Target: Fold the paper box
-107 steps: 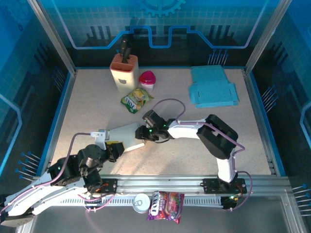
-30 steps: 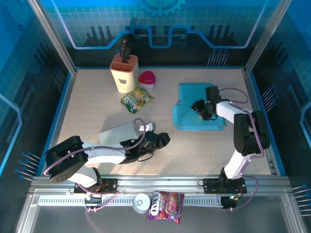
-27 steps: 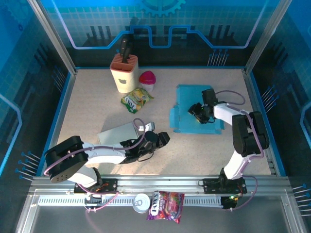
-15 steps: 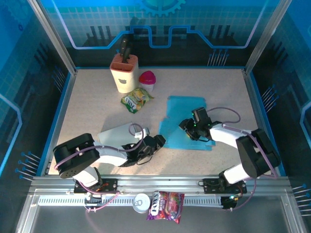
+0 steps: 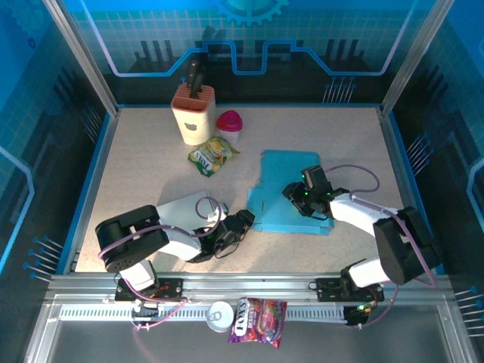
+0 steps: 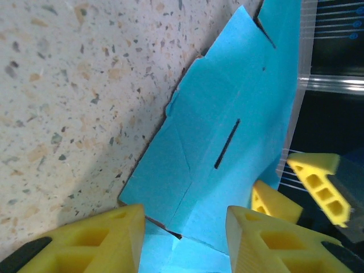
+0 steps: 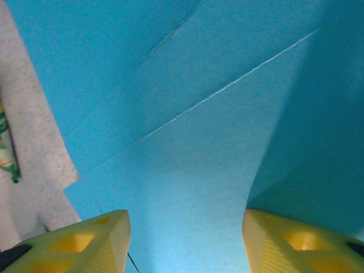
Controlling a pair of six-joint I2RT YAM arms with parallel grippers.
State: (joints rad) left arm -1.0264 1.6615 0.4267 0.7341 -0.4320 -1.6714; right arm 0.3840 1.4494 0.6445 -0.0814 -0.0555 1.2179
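Paper box (image 5: 291, 200) (image 6: 227, 114) (image 7: 199, 114) lying flat and unfolded on counter (image 5: 151, 166), right of centre, blue, with crease lines and one slit visible. Left gripper (image 5: 243, 223) (image 6: 185, 227) at near-left corner of sheet, yellow fingers (image 6: 102, 239) apart with that corner between them, contact not determinable. Right gripper (image 5: 302, 193) (image 7: 185, 233) low over right half of sheet, fingers spread wide, nothing clamped; knife block (image 5: 193, 113), pink-lidded cup (image 5: 229, 123) and snack packet (image 5: 212, 155) grouped at back of counter, just left of centre, apart from sheet
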